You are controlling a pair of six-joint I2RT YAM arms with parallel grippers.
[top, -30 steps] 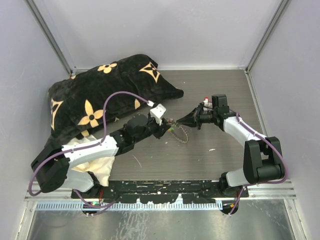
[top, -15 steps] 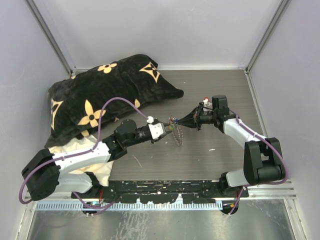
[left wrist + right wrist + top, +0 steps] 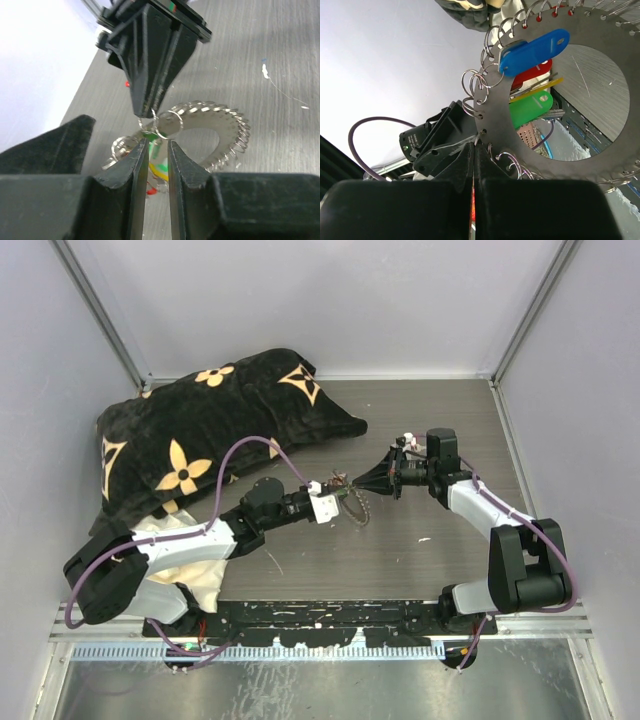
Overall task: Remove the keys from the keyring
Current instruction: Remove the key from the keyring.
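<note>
Left tool [image 3: 156, 145]: jaws a narrow slit apart. Green and yellow show in the slit; whether anything is pinched, cannot tell.

Right tool [image 3: 474, 152]: shut, nipping the rim of the keyring [image 3: 502, 130].

The two tools meet tip to tip at that rim point, above the surface [image 3: 430, 560].

The keys [image 3: 530, 111] hang bunched from small rings just beside the pinch. Their long axes point across the keyring's opening.

Judgement: the left tool is nearer the keys, so the pull should run away from the rim.
</note>
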